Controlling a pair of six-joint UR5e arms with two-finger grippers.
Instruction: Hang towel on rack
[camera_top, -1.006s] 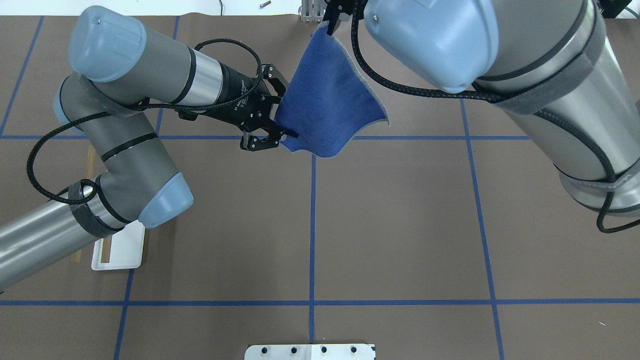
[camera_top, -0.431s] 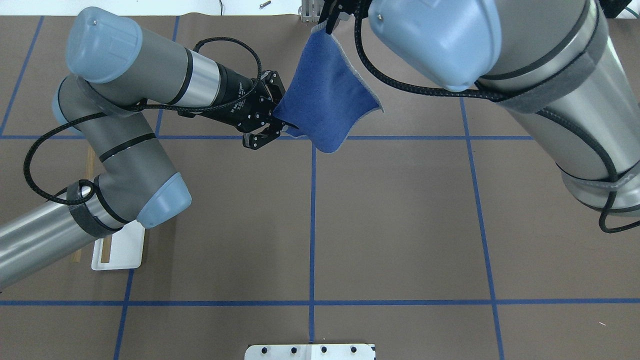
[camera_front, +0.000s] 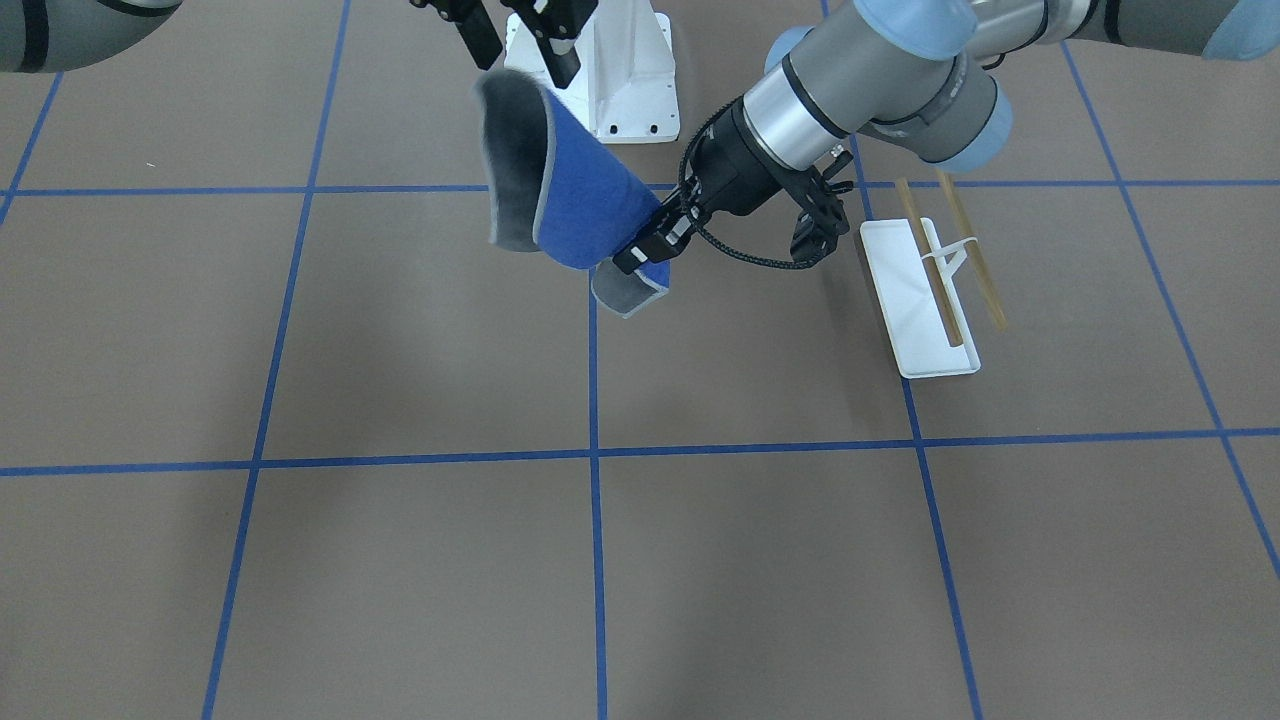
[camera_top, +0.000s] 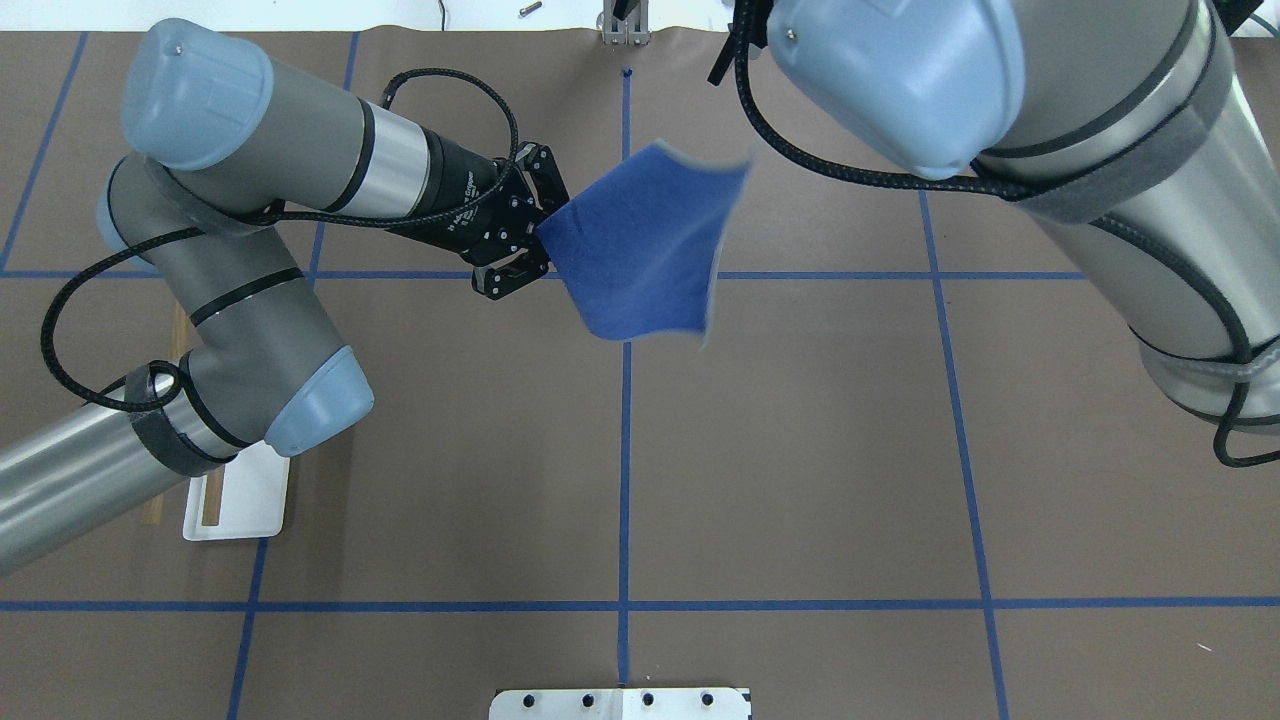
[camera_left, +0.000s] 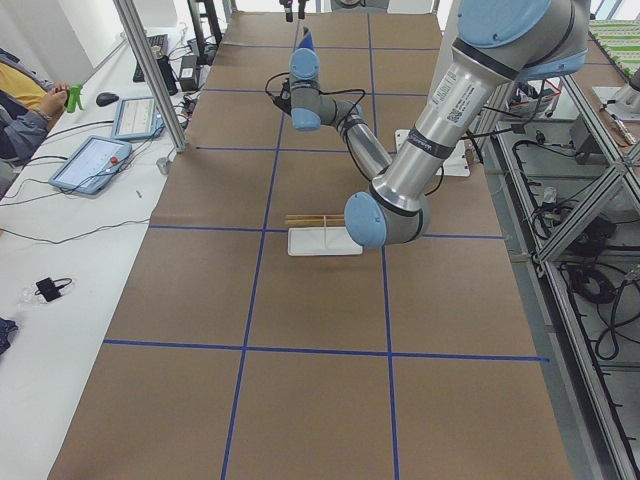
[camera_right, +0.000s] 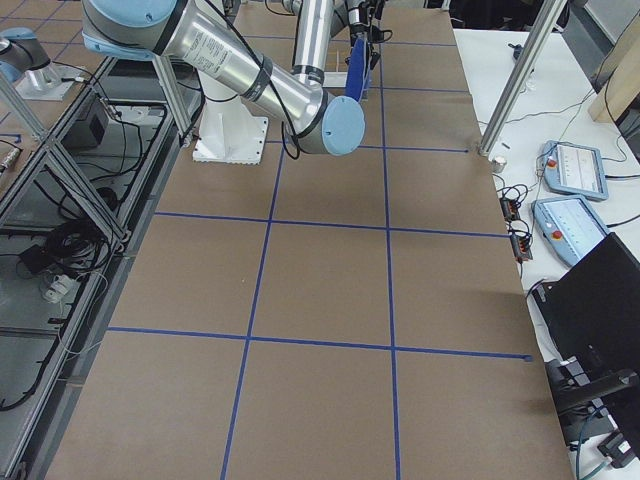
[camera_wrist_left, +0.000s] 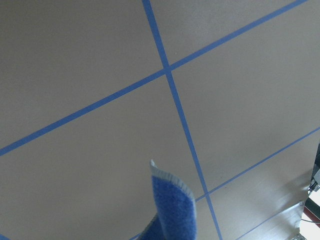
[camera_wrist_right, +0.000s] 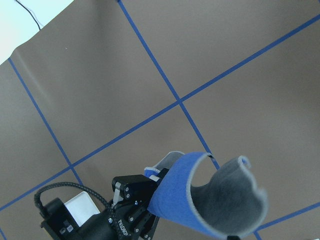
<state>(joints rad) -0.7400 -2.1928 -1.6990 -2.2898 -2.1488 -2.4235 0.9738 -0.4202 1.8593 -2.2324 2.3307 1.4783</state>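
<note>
Brown paper-covered table (camera_front: 400, 330), blue-taped. Small blue-and-grey cloth towel (camera_front: 585, 205) aloft, one corner clenched in left gripper (camera_front: 640, 252); right gripper (camera_front: 530, 72) just above, spread, empty. Likely light and floppy: best pinched at corners. White-tray wooden-dowel rack (camera_front: 900, 280) well apart to the left of left gripper.
</note>
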